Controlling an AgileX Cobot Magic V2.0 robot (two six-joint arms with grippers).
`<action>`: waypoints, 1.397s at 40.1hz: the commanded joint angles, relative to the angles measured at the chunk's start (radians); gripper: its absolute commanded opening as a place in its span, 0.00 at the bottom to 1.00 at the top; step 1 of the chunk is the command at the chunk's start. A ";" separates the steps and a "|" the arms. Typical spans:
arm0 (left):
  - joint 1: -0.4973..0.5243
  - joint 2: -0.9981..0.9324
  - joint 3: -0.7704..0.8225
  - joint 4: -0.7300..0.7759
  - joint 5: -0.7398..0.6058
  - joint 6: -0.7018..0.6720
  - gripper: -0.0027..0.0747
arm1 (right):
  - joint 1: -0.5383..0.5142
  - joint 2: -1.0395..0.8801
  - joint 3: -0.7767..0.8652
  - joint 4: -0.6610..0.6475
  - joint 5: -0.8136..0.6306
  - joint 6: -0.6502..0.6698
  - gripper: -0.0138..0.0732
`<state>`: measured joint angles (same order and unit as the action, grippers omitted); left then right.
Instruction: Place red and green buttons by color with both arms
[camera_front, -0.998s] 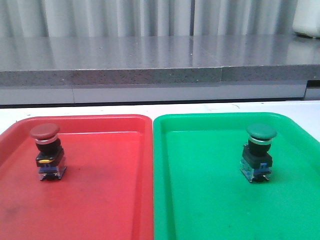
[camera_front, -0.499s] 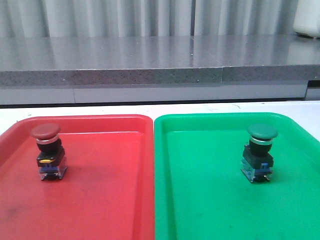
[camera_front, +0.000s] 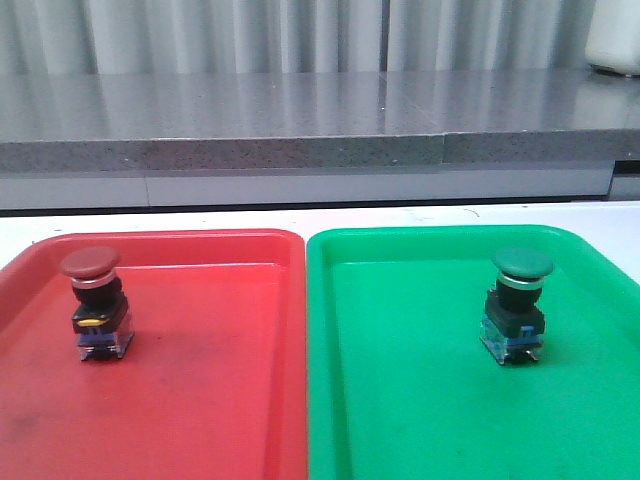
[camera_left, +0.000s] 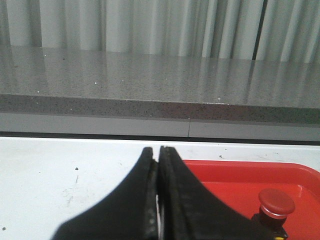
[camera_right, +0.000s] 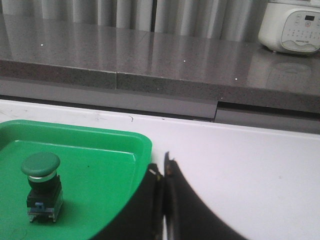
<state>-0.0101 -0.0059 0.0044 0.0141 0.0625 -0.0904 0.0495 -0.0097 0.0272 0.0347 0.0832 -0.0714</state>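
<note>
The red button stands upright in the red tray, at its left. The green button stands upright in the green tray, at its right. Neither gripper shows in the front view. In the left wrist view my left gripper is shut and empty, over the white table at the red tray's outer edge; the red button is off to one side. In the right wrist view my right gripper is shut and empty, beside the green tray's corner; the green button stands apart from it.
The two trays lie side by side on a white table. A grey stone counter runs behind it, with grey curtains beyond. A white appliance stands on the counter at the far right.
</note>
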 joint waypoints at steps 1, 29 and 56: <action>0.002 -0.016 0.024 -0.005 -0.086 -0.006 0.01 | -0.007 -0.017 -0.006 0.002 -0.094 -0.002 0.08; 0.002 -0.016 0.024 -0.005 -0.086 -0.006 0.01 | -0.007 -0.018 -0.006 0.043 -0.141 0.097 0.08; 0.002 -0.016 0.024 -0.005 -0.086 -0.006 0.01 | -0.007 -0.017 -0.006 0.044 -0.139 0.097 0.08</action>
<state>-0.0101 -0.0059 0.0044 0.0141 0.0625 -0.0904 0.0495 -0.0097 0.0272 0.0785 0.0332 0.0229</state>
